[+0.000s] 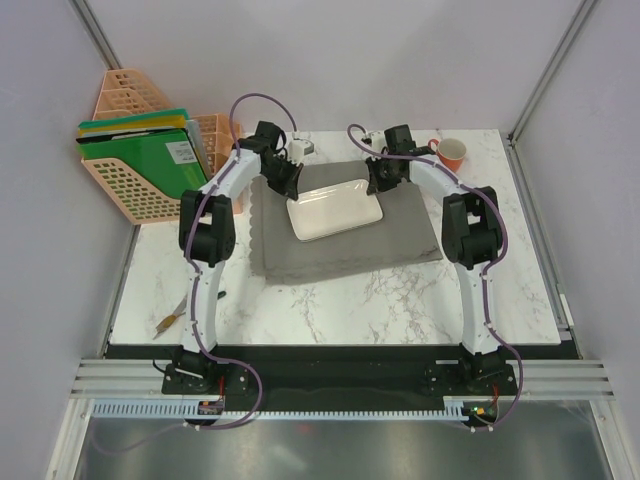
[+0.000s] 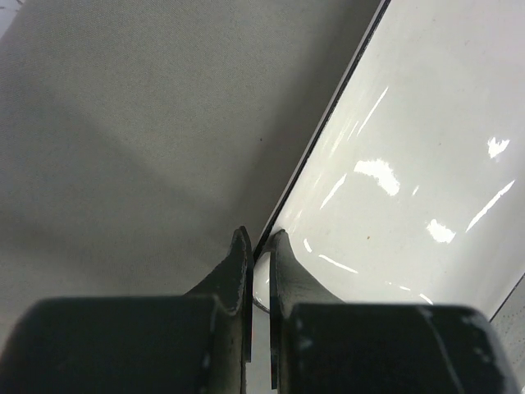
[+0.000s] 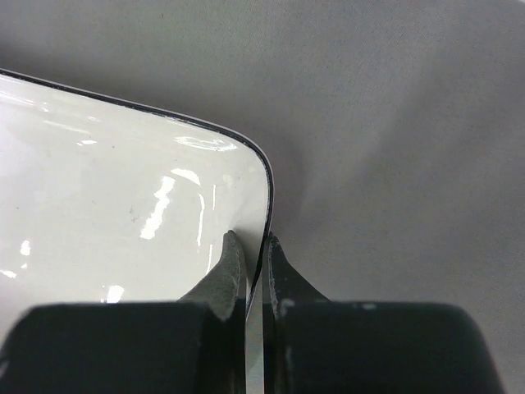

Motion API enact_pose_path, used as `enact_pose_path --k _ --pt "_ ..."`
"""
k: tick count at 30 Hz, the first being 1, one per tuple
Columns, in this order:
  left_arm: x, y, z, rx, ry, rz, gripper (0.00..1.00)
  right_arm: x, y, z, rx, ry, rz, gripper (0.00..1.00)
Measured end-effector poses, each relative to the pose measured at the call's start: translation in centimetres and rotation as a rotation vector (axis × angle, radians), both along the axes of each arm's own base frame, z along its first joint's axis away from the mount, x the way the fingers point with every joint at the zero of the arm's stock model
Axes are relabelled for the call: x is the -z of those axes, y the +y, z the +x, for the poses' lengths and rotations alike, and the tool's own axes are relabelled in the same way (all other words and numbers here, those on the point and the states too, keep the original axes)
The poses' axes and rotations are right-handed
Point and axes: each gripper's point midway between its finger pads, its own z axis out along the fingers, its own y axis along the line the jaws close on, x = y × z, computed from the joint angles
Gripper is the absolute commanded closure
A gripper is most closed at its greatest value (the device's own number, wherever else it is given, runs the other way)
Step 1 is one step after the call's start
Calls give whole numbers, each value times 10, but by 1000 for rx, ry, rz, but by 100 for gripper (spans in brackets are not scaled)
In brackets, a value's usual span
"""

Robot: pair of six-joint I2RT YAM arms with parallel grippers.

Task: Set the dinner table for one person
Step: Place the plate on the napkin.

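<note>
A white rectangular plate [image 1: 335, 210] lies on or just above the grey placemat [image 1: 350, 250] on the white marble dinner table [image 1: 330, 305]. My left gripper [image 1: 291, 186] is shut on the plate's left rim; in the left wrist view its jaws [image 2: 261, 238] pinch the dark-edged rim, with the plate [image 2: 410, 164] to the right and the placemat [image 2: 123, 123] to the left. My right gripper [image 1: 381, 180] is shut on the plate's far right corner; in the right wrist view its jaws [image 3: 250, 240] clamp the rim of the plate [image 3: 107, 180] above the placemat [image 3: 394, 123].
An orange cup [image 1: 452, 152] stands at the back right. Orange file trays with green folders [image 1: 150, 150] stand at the back left. Cutlery [image 1: 170, 320] lies at the table's front left.
</note>
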Motion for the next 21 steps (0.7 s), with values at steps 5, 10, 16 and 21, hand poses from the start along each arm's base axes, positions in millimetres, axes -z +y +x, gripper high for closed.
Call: enact_pose_path --k 5,10,16,21 --pt "0 -2 -2 -2 6 1 98 0 -2 1 -3 -11 -12 100" --pt "-1 -3 -2 -5 7 0 98 -2 -2 1 -2 -11 -13 100" --pt "-3 -6 -3 -1 5 -2 98 -6 -4 -2 7 -4 -23 100" --pt "-16 -11 -6 4 -8 -9 98 -16 -10 -11 19 15 -43 100"
